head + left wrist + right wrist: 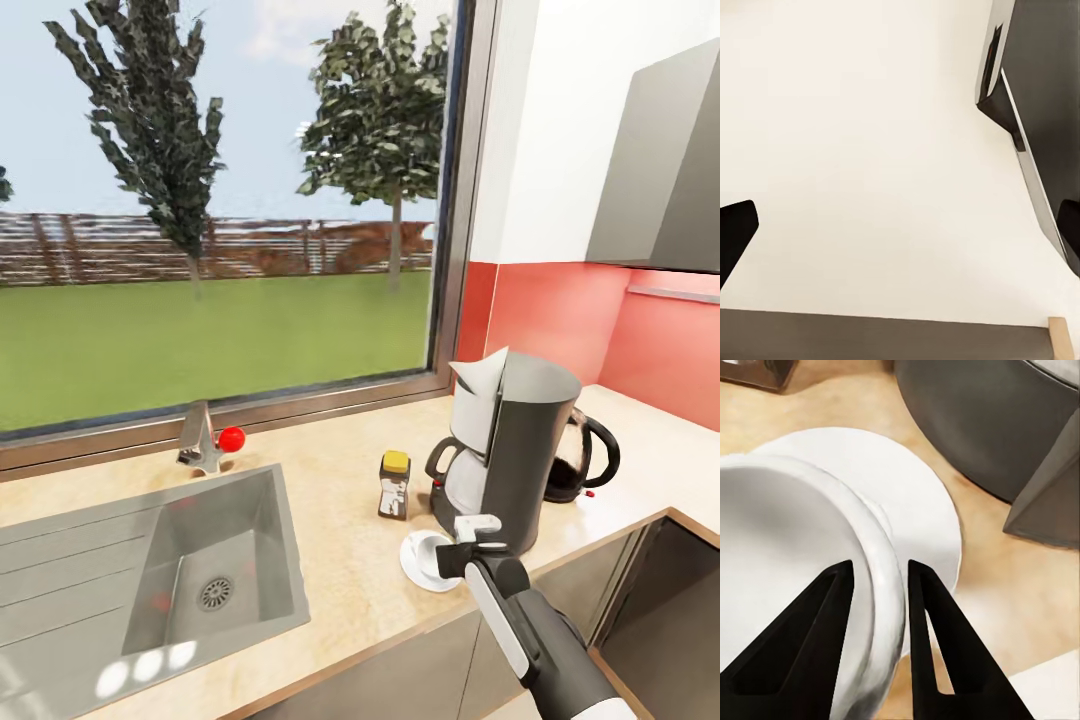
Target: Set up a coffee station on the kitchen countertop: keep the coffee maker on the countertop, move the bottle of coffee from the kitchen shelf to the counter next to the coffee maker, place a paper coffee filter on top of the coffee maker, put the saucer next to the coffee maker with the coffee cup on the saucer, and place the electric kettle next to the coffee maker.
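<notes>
The dark grey coffee maker (515,450) stands on the wood-grain countertop (340,570) with the paper coffee filter (482,385) lying on its top. The glass electric kettle (580,460) stands just behind and right of it, and the bottle of coffee (395,485) with its yellow cap stands to its left. In front of the machine lies the white saucer (415,565) (922,487), and the coffee cup (432,548) (787,547) rests on it. My right gripper (450,553) (881,585) is shut on the cup's rim, one finger inside and one outside. My left gripper (900,232) is open, facing a plain white surface.
A steel sink (200,570) with a faucet (203,440) and red knob (232,438) lies left of the station. A large window runs behind the counter. A grey wall cabinet (670,160) hangs at the upper right over a red backsplash (560,320).
</notes>
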